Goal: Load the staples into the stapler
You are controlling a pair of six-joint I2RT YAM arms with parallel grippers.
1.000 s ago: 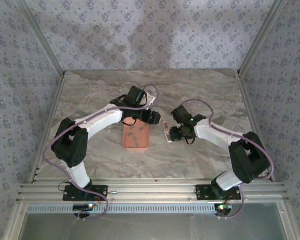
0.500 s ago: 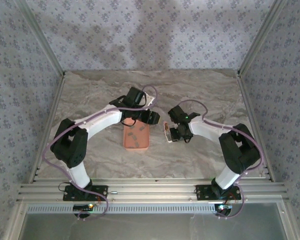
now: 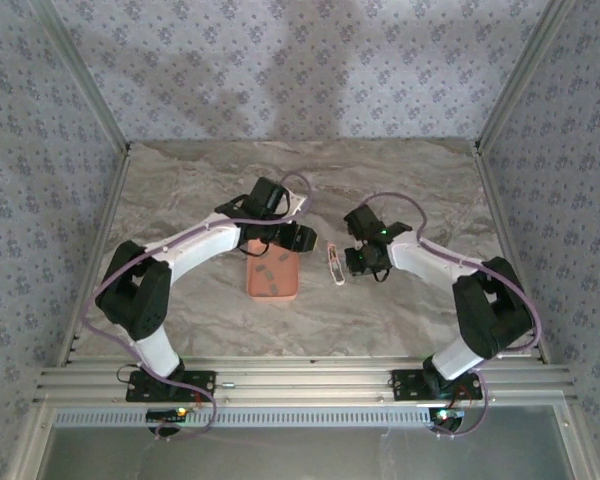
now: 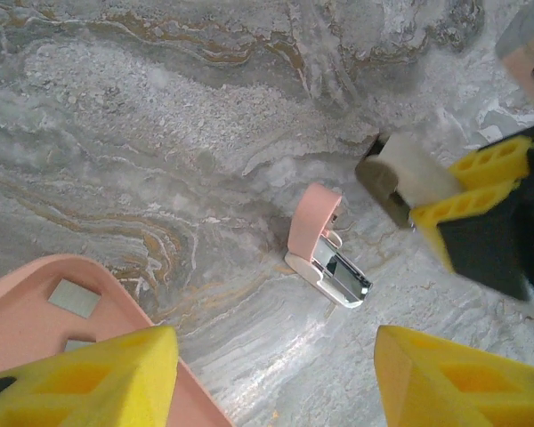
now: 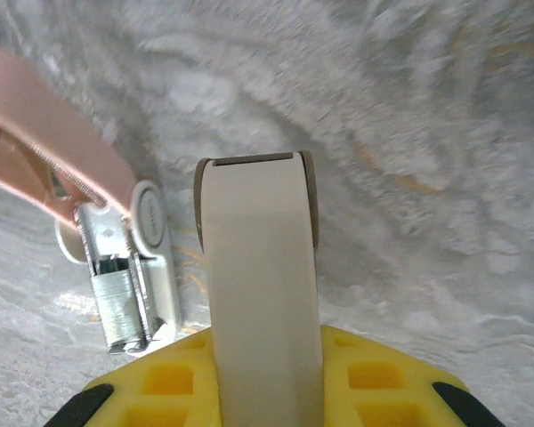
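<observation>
The stapler [image 3: 335,263] lies open on the marble table between the arms, its pink top [image 4: 311,227] hinged up from the white base and metal channel [image 4: 343,277]. In the right wrist view the stapler [image 5: 125,267] sits just left of my right gripper [image 5: 254,169], whose pads are closed on a pale grey object. My right gripper [image 3: 352,262] hovers right beside it. My left gripper [image 4: 276,374] is open above the tray's right edge, empty. Grey staples [image 4: 74,298] lie in the salmon-pink tray [image 4: 36,276].
The tray [image 3: 273,272] sits left of the stapler, under the left wrist [image 3: 280,225]. Patterned walls and metal rails enclose the table on three sides. Bare marble stretches behind and in front of the arms.
My right gripper has closed and drawn slightly right of the stapler, which now lies flat and open on the table. The left arm has barely moved.
</observation>
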